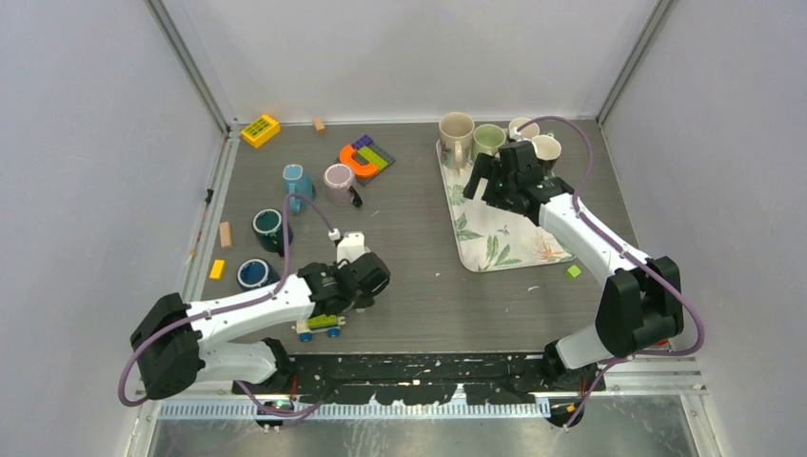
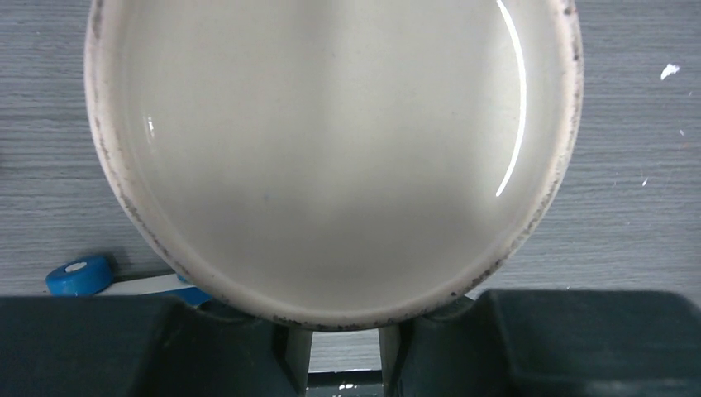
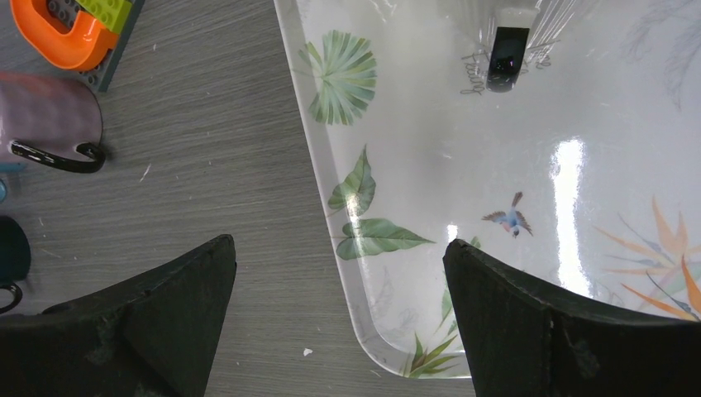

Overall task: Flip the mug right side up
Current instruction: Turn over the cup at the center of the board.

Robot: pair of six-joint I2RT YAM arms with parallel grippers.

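Note:
A cream mug (image 2: pixel 331 149) with a speckled rim fills the left wrist view, its glossy underside facing the camera. My left gripper (image 2: pixel 345 331) is narrowed behind its lower rim, fingertips hidden by the mug, and seems shut on it. In the top view the left gripper (image 1: pixel 357 279) hangs over the table's front middle and hides the mug. My right gripper (image 1: pixel 482 179) is open and empty above the left edge of the leaf-print tray (image 1: pixel 495 248); it also shows in the right wrist view (image 3: pixel 339 248) over the tray's rim (image 3: pixel 326 190).
Several upright mugs (image 1: pixel 456 131) stand at the tray's back. A pink mug (image 1: pixel 339 181), a blue mug (image 1: pixel 297 181) and two teal mugs (image 1: pixel 267 225) sit at left. A toy car (image 1: pixel 319 327) lies under the left arm. Orange toy bricks (image 1: pixel 364 157) sit at the back.

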